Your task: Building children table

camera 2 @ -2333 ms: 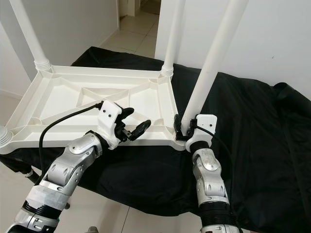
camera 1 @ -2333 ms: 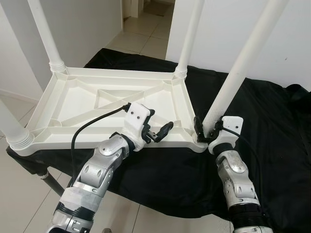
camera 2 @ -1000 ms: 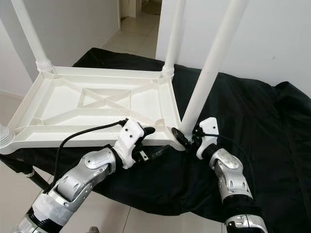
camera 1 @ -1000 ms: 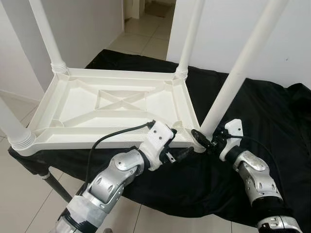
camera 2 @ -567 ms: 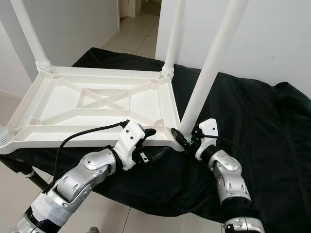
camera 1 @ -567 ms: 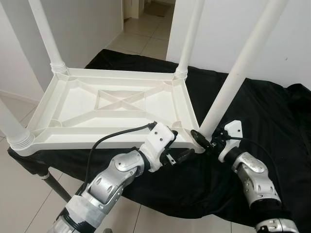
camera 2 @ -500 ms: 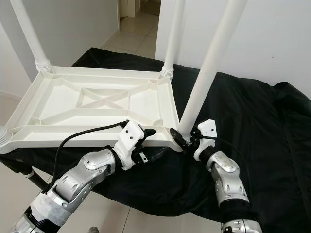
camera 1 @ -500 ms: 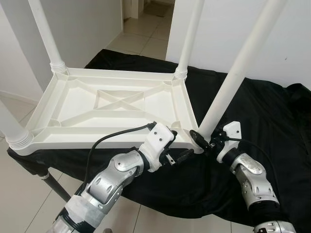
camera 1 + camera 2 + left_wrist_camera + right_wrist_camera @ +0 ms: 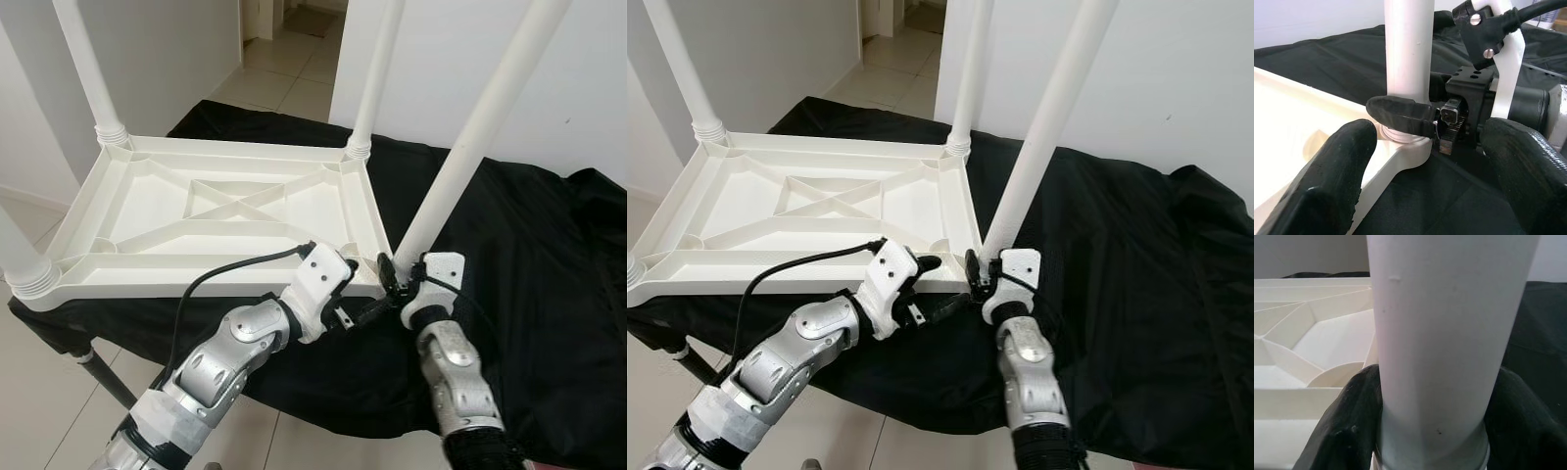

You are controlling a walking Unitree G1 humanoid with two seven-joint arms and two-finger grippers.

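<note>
Since a moment ago the right tool (image 9: 400, 281) has swung back in from the side and closed around the base of the near-right white plastic table leg (image 9: 468, 145), where it had stood angled off beside that corner; the left tool (image 9: 361, 311) has barely shifted.

An upturned white plastic children's table top (image 9: 211, 211), ribbed underside up, lies on a black cloth (image 9: 549, 255) spread over a desk, and four legs rise from its corners. The near-right leg stands at the corner nearest the robot's right arm, its long axis running up and leaning to the right, away from the top. That corner socket lies directly ahead of the right tool, so the right arm is the nearer one to seat or turn the leg.

In the right wrist view the two black fingers (image 9: 1347, 431) sit either side of the leg (image 9: 1449, 333) just above its collar, clamped on it. The left tool hovers at the table's near edge beside the same corner, its fingers (image 9: 1337, 181) spread wide and holding nothing.
</note>
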